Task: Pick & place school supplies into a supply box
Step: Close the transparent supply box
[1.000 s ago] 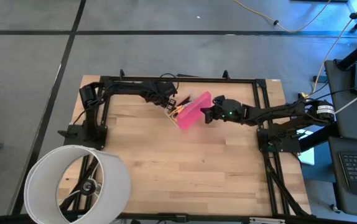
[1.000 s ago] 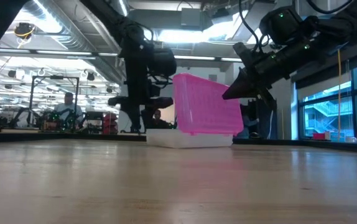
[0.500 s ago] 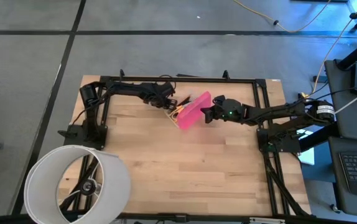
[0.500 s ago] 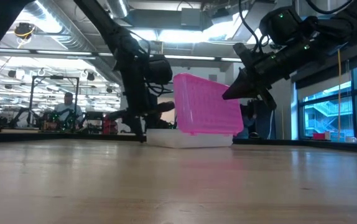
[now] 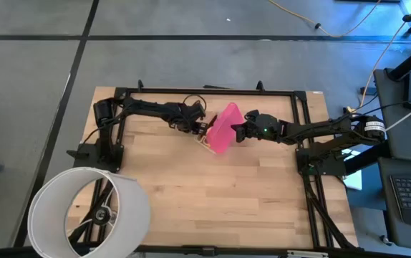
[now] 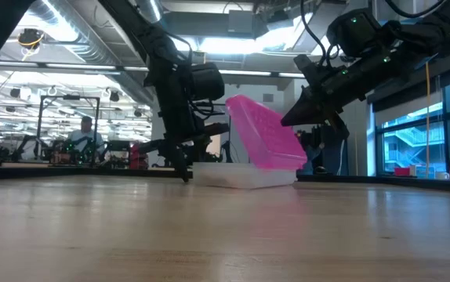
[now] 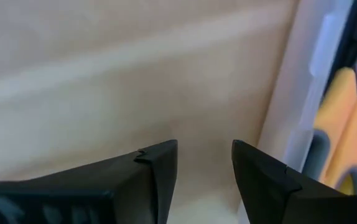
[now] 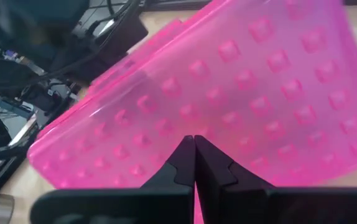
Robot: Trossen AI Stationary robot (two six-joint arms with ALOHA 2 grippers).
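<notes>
Scissors [image 7: 343, 134] show only past the left gripper [image 7: 203, 163], inside the box [image 7: 290, 112].

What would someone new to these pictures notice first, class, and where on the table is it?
The bright pink lid stands out, tilted over its clear box at the far middle of the wooden table. The right gripper, shut, sits against the lid; the left gripper is beside the box. A big white hoop fills the near left corner.

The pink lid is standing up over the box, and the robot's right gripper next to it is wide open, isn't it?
Not quite. The pink lid does stand tilted over the clear box, but the right gripper beside it is shut, not wide open. The right wrist view shows its two fingers pressed together.
</notes>
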